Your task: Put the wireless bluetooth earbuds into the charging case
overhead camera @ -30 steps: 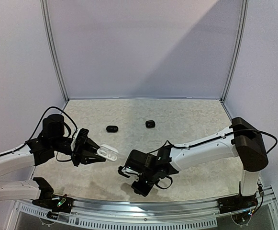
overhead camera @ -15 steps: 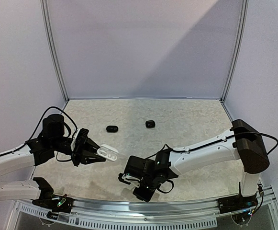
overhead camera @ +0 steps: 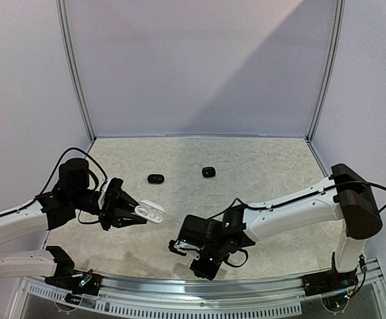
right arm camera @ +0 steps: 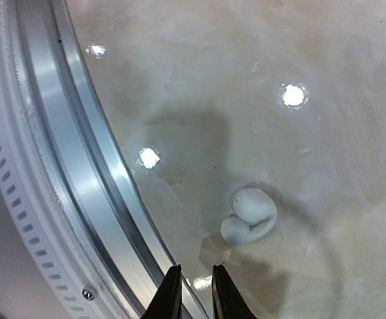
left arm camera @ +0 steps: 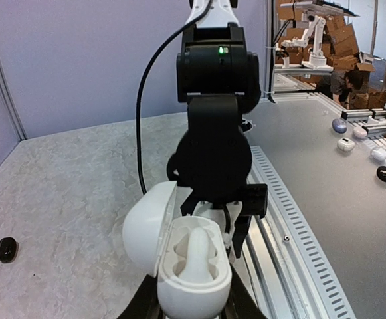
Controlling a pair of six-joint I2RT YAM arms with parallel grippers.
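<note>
Right pincer [right arm camera: 194, 271] has slid nearer the rail [right arm camera: 53, 153], jaws narrow and empty; a white earbud [right arm camera: 249, 214] lies just ahead of its tips. Left pincer [left arm camera: 191, 304] grips the open case [left arm camera: 193, 262].

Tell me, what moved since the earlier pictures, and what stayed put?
The right gripper slid a little toward the near edge of the table; it now hangs by a white earbud, gripping nothing. Nothing was grabbed or dropped. The left gripper kept holding the open charging case, and the two black earbud cases stayed where they were.
</note>
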